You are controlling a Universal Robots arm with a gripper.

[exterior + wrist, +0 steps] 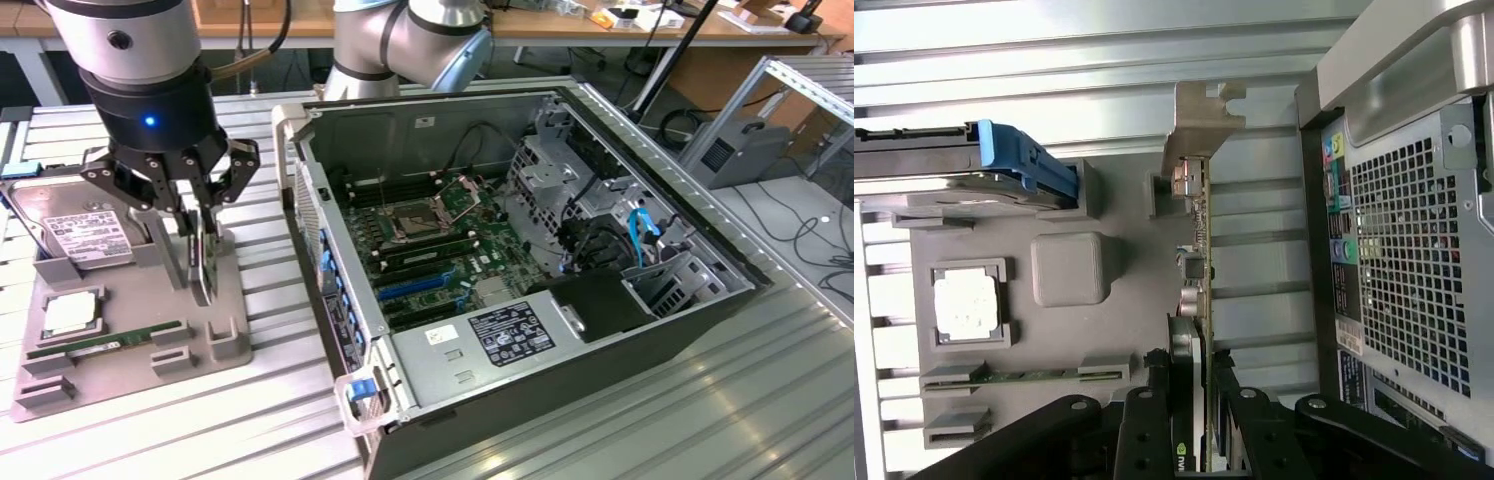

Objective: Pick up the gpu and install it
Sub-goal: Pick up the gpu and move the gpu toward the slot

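The end effector [194,213] is closed on the gpu [200,258]. In the wrist view its black fingers [1154,400] press on either face of the card [1201,262] near one end. The card is held with its long edge down, and its silver end bracket [1197,122] is at the far end from the grip.

In the exterior view the gpu is held above the grey parts tray [220,345], which lies on the ribbed metal surface [561,440] at nine o'clock from the open computer case [694,290]. Its lower edge is up clear of the tray's slot blocks.

On the same tray, the hard drive [87,237] leans at nine o'clock from the card. The processor [70,312] and the RAM stick [114,341] are around seven to eight o'clock.

As for progress, the grasp looks made, and the card is lifted off the tray. The carry to the case and the seating are both undone. Inside the case the motherboard [441,235] is exposed, and its blue expansion slot [416,285] has no card in it.
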